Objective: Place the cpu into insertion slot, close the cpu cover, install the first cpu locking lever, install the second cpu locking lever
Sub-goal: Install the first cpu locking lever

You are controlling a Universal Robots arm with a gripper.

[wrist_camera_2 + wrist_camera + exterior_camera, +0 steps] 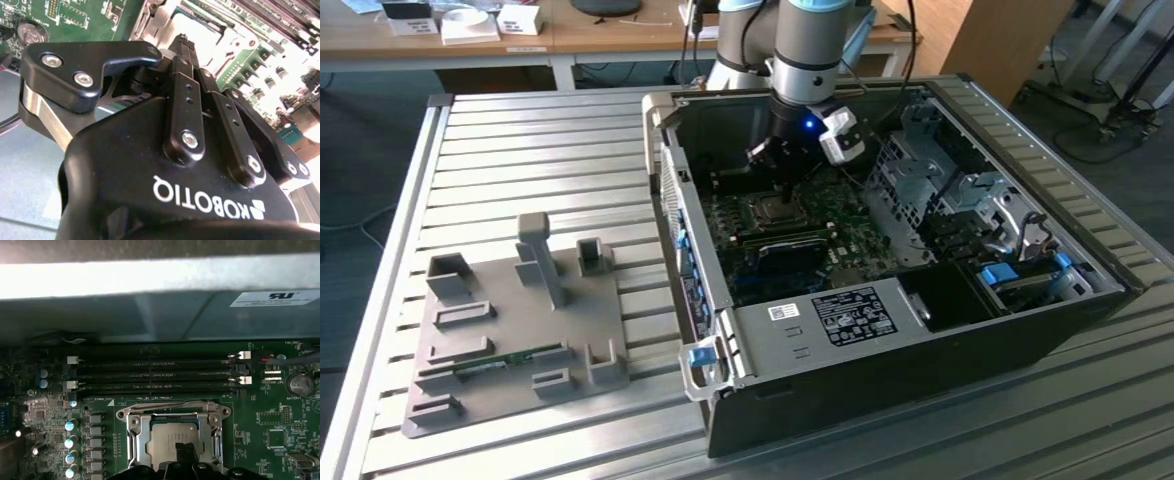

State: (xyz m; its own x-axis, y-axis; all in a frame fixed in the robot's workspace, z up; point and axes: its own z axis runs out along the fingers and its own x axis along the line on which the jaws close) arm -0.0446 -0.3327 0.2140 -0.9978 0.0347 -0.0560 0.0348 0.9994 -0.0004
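Hovering just above the cpu (172, 437), our pincer (184, 452) has its fingers pressed together, holding nothing. We see the cpu lying flat in the insertion slot (172, 432), the cpu cover (173, 412) closed around it.

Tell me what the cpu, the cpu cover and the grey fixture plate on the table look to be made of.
The cpu: brushed silvery metal top, dull sheen. The cpu cover: thin bright stamped metal, probably steel, with glinting edges. The fixture plate: matte uniform grey, likely plastic, perhaps printed; hard to confirm.

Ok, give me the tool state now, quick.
The tool: shut, with nothing seen gripped, its tips right at the cpu.
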